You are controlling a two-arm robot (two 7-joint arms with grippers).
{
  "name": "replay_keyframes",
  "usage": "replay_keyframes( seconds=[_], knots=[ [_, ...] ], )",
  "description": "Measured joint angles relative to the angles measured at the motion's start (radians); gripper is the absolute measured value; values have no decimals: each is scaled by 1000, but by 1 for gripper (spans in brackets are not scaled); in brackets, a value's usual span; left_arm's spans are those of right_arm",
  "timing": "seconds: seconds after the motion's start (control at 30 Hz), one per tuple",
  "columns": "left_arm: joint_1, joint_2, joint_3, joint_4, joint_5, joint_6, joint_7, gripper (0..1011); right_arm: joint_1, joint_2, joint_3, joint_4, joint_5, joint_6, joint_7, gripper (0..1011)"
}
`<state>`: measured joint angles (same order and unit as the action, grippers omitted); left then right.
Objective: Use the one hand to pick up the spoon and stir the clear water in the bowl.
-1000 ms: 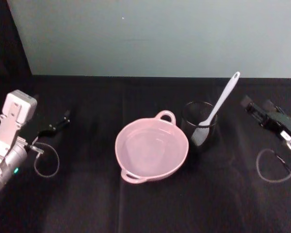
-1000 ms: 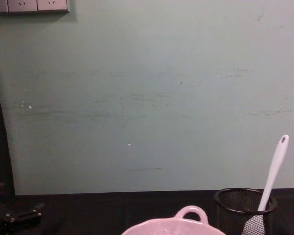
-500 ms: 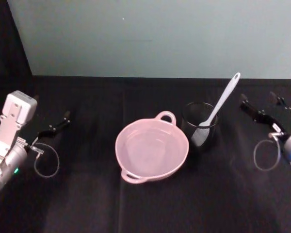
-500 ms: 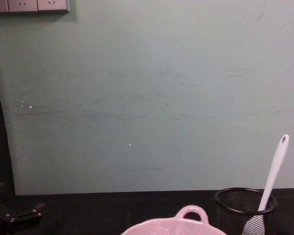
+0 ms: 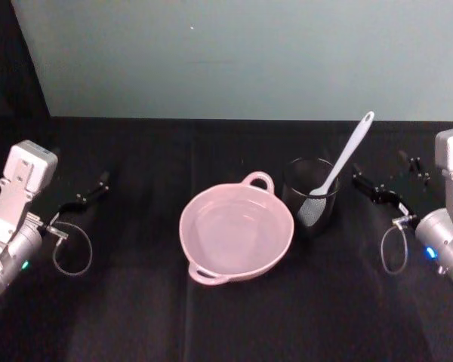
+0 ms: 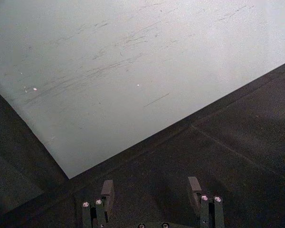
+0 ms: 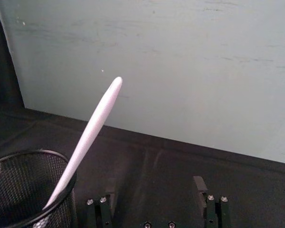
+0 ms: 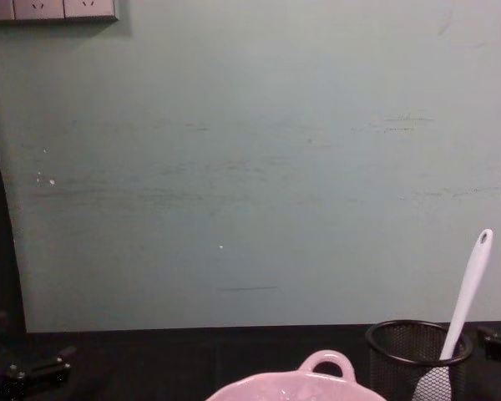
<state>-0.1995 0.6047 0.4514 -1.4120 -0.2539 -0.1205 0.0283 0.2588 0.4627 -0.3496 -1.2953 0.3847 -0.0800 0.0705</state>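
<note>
- Spoon (image 5: pixel 338 170) is standing paddle-down in the black mesh cup (image 5: pixel 311 197), handle leaning up toward 1 o'clock, hole end topmost; in chest view the paddle is showing pale through the mesh.
- Mesh cup is sitting just beside the bowl (image 5: pixel 236 232), at the bowl's 2 o'clock; can't tell if rims are touching.
- Bowl is sitting mid-surface, pink, one loop handle pointing to 12 o'clock, the other at approx 7 o'clock; clear water inside is lying flat.
- Right gripper (image 5: pixel 379 187) is low down at the cup's 3 o'clock, near but apart from cup & spoon, pointing toward them. Fingers (image 7: pixel 201 187) are spread wide w/ nothing between; in right wrist view the spoon handle and cup rim are lying ahead, off to one side.
- Right arm's cable is looping down beside the wrist.
- Left gripper (image 5: pixel 90 193) is parked at the bowl's 9 o'clock, well apart, low over the surface (image 5: pixel 128 302). Its fingers (image 6: pixel 107 190) are spread too, holding nothing.
- Surface is covered in black cloth; pale green wall (image 5: pixel 249 53) is standing behind at 12 o'clock.
</note>
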Motion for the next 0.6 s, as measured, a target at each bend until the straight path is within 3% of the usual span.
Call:
replay_keyframes(
  seconds=[0.6],
  knots=[
    [0, 0, 0, 0, 0, 0, 0, 1011, -1, 0, 2, -3, 5, 1, 0, 1003]
  ],
)
